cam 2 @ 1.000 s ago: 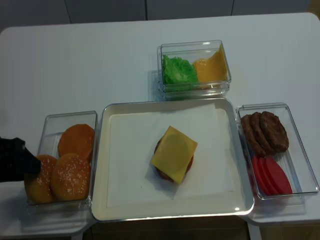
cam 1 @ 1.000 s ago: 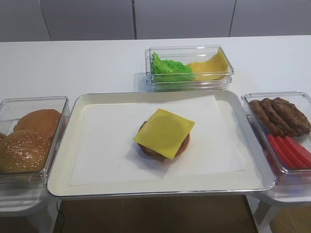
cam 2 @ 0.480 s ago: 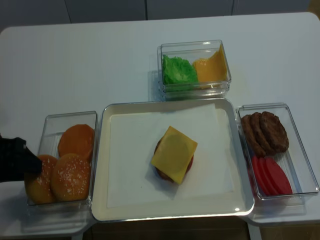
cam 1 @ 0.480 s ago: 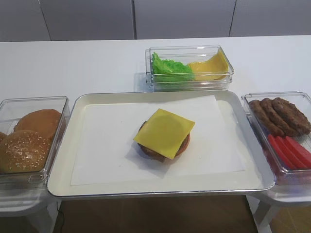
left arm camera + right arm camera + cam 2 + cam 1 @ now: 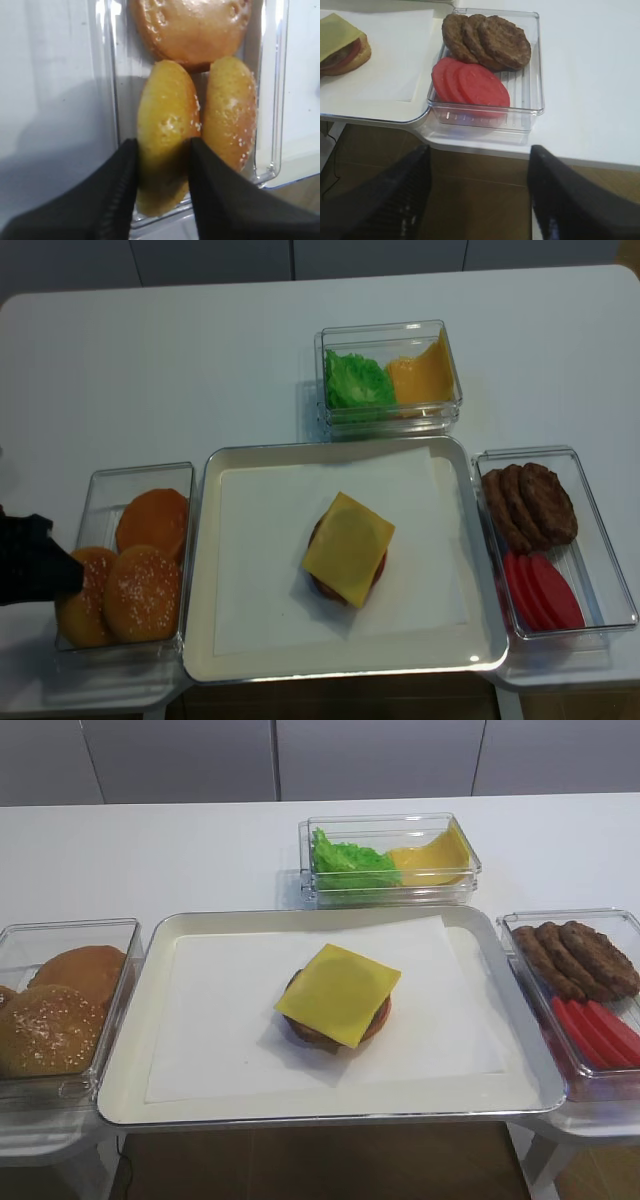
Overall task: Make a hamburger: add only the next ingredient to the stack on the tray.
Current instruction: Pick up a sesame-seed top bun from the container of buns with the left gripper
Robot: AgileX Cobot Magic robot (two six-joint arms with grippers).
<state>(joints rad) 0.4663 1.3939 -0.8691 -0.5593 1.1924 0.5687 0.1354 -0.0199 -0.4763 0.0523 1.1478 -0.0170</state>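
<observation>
- Sesame bun tops lie in the clear bun box (image 5: 100, 480) at the left of the tray (image 5: 197, 570); two of them are side by side at the near end, and a smooth bun (image 5: 153, 520) is behind them.
- From the left wrist camera, the left gripper (image 5: 162, 165) has its two black fingers (image 5: 117, 195) on either side of the left sesame bun top (image 5: 166, 120), pinching its near end; the bun still sits inside the box.
- The second sesame bun top (image 5: 230, 112) is just beside the pinched one, touching it or nearly so.
- In the realsense view, the black left gripper (image 5: 35, 565) comes in from the left edge and meets the outer bun (image 5: 82, 610) at the box wall.
- On the tray's white paper liner (image 5: 260, 540), the stack (image 5: 347, 550) is near the middle, with the yellow cheese slice (image 5: 338, 992) on top and its corners hanging over the brown base.
- The right gripper (image 5: 477, 200) hangs out past the table edge, its dark fingers (image 5: 395, 195) spread wide apart and holding nothing.
- Just above it in the right wrist view is the clear box (image 5: 532, 60) with brown patties (image 5: 487, 40) and red tomato slices (image 5: 470, 82).
- Behind the tray, another clear box (image 5: 460, 850) holds green lettuce (image 5: 350, 862) and yellow cheese (image 5: 432, 855).
</observation>
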